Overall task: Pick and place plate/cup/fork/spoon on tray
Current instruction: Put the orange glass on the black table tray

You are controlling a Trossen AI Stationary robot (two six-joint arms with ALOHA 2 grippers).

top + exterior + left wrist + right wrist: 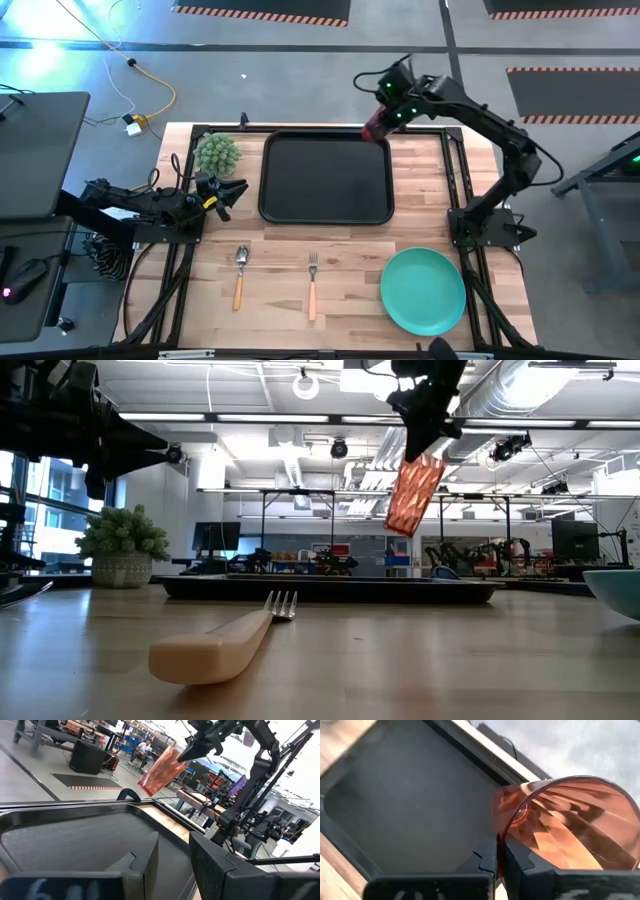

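Observation:
The black tray point(325, 178) lies at the table's middle far side. My right gripper point(385, 115) is shut on the red cup point(376, 128), high over the tray's far right corner; the cup also shows in the low view point(414, 495) and the left wrist view point(162, 767). My left gripper point(228, 192) is open and empty, just left of the tray. The spoon point(240, 275) and the fork point(312, 285) lie flat on the table near its front edge. The teal plate point(423, 290) lies flat at the front right. My right gripper holds the cup by its rim point(496, 827), the wall pinched between one finger point(525, 862) inside the cup and one outside. The fingers come from above, pointing down. The cup hangs tilted below them point(414, 495), lifted clear of the tray.
A spiky green ball plant point(217, 153) in a pot stands at the far left, beside the tray and close to my left gripper. Bare wood lies between the tray and the cutlery. Cables lie on the floor beyond the far left edge.

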